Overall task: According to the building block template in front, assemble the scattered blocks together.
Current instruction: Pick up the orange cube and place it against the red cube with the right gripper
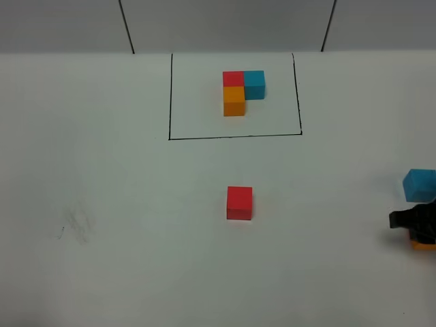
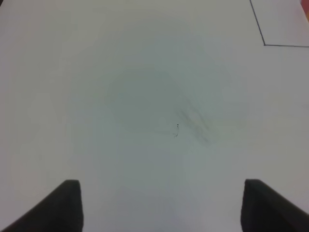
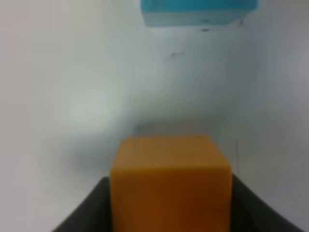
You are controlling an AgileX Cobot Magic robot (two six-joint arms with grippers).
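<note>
The building block template [image 1: 242,92] is an L of red, blue and orange cubes inside a black drawn rectangle at the back middle. Of the scattered blocks, the red cube [image 1: 239,203] lies alone in the middle of the table. The light blue cube [image 1: 419,184] sits at the far right edge, also showing as the light blue cube [image 3: 199,12] in the right wrist view. My right gripper [image 1: 417,230] is just in front of it, shut on the orange cube [image 3: 170,181], whose edge [image 1: 424,245] peeks out below. My left gripper [image 2: 161,205] hangs open over bare table.
The white table [image 1: 109,170] carries a faint grey scuff mark [image 1: 75,228] at the left, seen as the scuff [image 2: 193,125] under the left wrist. A corner of the black rectangle [image 2: 264,44] shows there too. A grey wall with dark seams runs along the back.
</note>
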